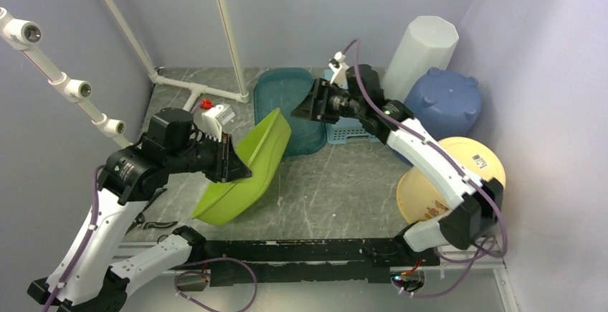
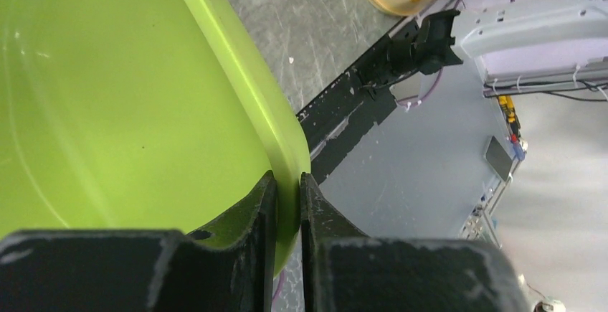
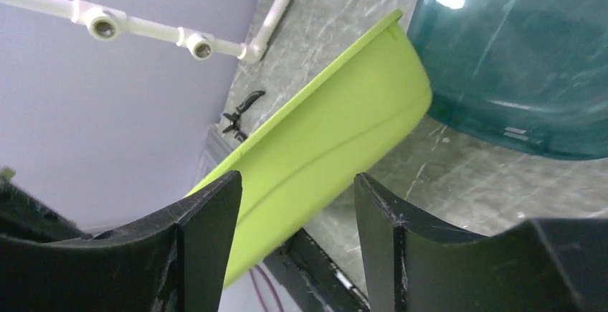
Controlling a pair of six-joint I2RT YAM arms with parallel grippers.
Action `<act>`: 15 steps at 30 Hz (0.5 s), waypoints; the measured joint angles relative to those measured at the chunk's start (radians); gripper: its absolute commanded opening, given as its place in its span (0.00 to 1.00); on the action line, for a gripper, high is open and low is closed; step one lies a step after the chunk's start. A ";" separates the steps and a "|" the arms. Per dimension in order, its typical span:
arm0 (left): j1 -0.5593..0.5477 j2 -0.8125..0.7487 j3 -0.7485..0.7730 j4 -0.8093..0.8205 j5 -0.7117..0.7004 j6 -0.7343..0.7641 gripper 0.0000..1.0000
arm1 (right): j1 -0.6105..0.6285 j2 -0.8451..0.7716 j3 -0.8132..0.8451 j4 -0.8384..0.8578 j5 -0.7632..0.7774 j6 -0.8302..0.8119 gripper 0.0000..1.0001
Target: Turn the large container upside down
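The large container is a lime green tub [image 1: 244,176], tipped up on its long side with its lower edge on the table and its opening facing left. My left gripper [image 1: 231,160] is shut on its rim; in the left wrist view the fingers pinch the green rim [image 2: 287,177] with the tub's inside [image 2: 129,97] to the left. My right gripper [image 1: 300,107] is open and empty, held above the table behind the tub. In the right wrist view the tub's outer wall [image 3: 337,133] shows beyond the open gripper [image 3: 297,176], apart from it.
A teal tub [image 1: 290,104] and a blue basket [image 1: 351,131] lie behind the green tub. A white cylinder [image 1: 419,54], an upturned blue bucket [image 1: 444,100] and a yellow basin [image 1: 459,176] stand at the right. White pipes [image 1: 193,86] run at the back left.
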 measured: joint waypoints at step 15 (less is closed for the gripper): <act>0.000 -0.004 -0.073 0.003 0.087 0.040 0.03 | 0.183 0.286 0.220 -0.184 0.121 0.201 0.60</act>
